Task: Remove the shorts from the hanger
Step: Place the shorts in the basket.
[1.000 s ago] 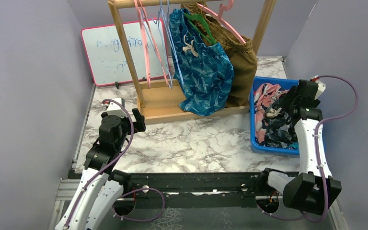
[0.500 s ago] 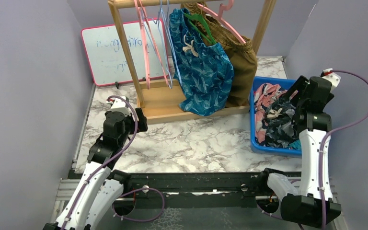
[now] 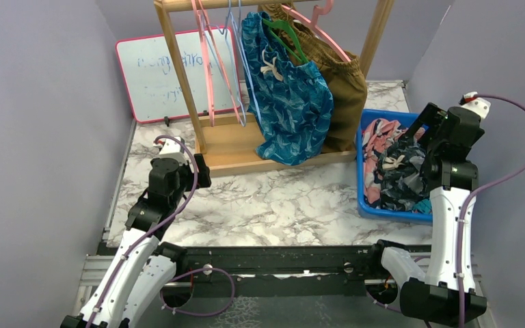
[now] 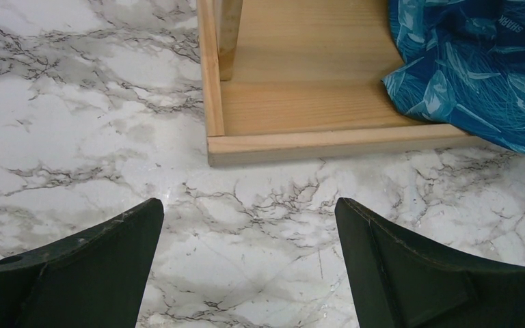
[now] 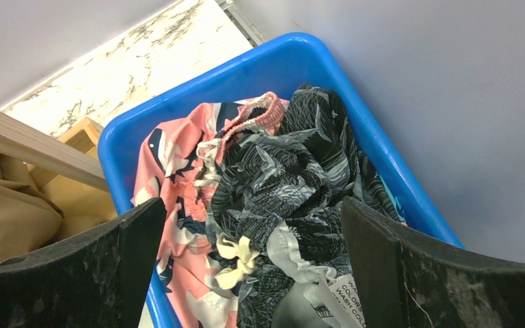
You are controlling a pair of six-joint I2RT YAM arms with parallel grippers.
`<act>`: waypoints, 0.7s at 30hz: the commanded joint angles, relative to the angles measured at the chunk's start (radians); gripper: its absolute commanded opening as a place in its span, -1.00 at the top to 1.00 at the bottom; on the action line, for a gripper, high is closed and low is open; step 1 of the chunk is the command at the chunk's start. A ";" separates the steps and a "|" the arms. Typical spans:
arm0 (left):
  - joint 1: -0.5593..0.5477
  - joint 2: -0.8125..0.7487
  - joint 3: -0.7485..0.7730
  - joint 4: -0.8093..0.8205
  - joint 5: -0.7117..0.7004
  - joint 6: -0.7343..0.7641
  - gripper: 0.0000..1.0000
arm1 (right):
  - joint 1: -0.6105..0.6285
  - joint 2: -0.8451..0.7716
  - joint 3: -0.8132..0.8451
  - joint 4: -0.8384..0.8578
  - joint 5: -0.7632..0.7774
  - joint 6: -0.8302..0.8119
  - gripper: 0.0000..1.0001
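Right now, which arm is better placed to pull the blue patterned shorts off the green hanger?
Probably the left. The left gripper is open, empty and faces the rack base, with the blue patterned shorts in its view. The right gripper, also open, points into the blue bin.

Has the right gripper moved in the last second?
Yes. The right gripper has risen, staying over the right part of the blue bin.

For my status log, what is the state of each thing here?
blue shorts: hanging on the green hanger.
brown shorts: hanging on a pink hanger.
black shorts: lying in the blue bin.
pink shorts: lying in that bin.
left gripper: open, empty.
right gripper: open, empty.
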 commanded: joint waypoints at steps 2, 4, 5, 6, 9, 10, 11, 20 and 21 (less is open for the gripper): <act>0.005 -0.002 0.002 0.021 0.015 0.001 -0.98 | 0.001 0.003 -0.009 0.006 -0.070 -0.046 -0.99; 0.005 -0.001 0.003 0.021 0.015 0.001 -0.98 | 0.001 0.012 -0.010 0.001 -0.139 -0.066 -0.99; 0.005 -0.001 0.003 0.021 0.015 0.001 -0.98 | 0.001 0.018 -0.012 0.002 -0.167 -0.080 -0.99; 0.005 -0.001 0.003 0.021 0.015 0.001 -0.98 | 0.001 0.021 -0.015 -0.001 -0.181 -0.073 -0.99; 0.005 0.000 0.004 0.020 0.015 0.001 -0.98 | 0.001 0.002 -0.056 0.044 -0.295 -0.087 -0.95; 0.005 0.000 0.003 0.020 0.014 0.001 -0.98 | 0.001 -0.011 -0.073 0.072 -0.359 -0.107 -0.96; 0.005 -0.001 0.003 0.019 0.015 0.001 -0.98 | 0.001 -0.027 -0.089 0.095 -0.401 -0.106 -0.96; 0.006 -0.002 0.003 0.016 0.017 -0.002 -0.98 | 0.001 -0.182 -0.120 0.229 -0.423 -0.146 -0.99; 0.005 -0.004 0.003 0.016 0.018 -0.002 -0.98 | 0.001 -0.179 -0.095 0.209 -0.409 -0.186 -0.99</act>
